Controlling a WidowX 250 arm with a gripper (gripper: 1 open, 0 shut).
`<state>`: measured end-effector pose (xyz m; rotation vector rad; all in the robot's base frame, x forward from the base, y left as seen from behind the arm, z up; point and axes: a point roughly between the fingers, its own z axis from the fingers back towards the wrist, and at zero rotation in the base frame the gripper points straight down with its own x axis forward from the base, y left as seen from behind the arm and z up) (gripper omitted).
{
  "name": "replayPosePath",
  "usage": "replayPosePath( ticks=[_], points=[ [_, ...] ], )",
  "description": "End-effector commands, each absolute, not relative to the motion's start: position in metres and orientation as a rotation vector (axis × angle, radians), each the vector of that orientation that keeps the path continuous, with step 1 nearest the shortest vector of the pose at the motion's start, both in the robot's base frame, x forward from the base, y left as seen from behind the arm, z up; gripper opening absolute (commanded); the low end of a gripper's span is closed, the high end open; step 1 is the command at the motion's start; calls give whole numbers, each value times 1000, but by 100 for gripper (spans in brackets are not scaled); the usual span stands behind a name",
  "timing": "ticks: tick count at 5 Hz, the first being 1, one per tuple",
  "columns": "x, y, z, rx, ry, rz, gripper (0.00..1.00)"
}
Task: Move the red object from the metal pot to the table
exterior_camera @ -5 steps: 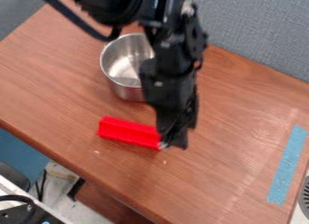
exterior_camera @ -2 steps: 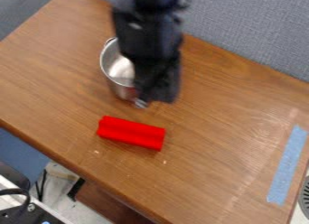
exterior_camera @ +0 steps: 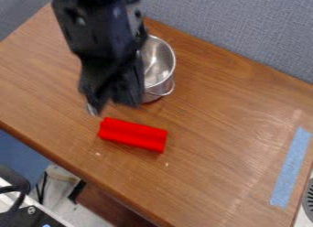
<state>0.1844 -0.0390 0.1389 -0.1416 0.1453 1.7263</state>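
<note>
One bright red rectangular block (exterior_camera: 132,135), flat on the brown wood-grain bench (exterior_camera: 232,130) toward its near edge. Blurred black fingers (exterior_camera: 95,104) above and left of it, pressed together, holding nothing. One shiny round steel pot (exterior_camera: 156,70) farther back.

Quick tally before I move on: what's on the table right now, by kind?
Red block: 1
Metal pot: 1
Blue tape strip: 1
Total: 3 on the table
</note>
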Motion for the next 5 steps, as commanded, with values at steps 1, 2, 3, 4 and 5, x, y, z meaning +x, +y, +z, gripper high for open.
replayPosePath(
  ticks=[1, 2, 3, 4, 5],
  points=[
    [176, -60, 142, -137, 103, 1855, 0],
    [175, -35, 109, -83, 86, 1831, 100],
    [173, -2, 92, -78, 65, 1804, 0],
    [183, 16, 87, -61, 48, 1725, 0],
    [201, 18, 83, -45, 37, 1639, 100]
  ],
)
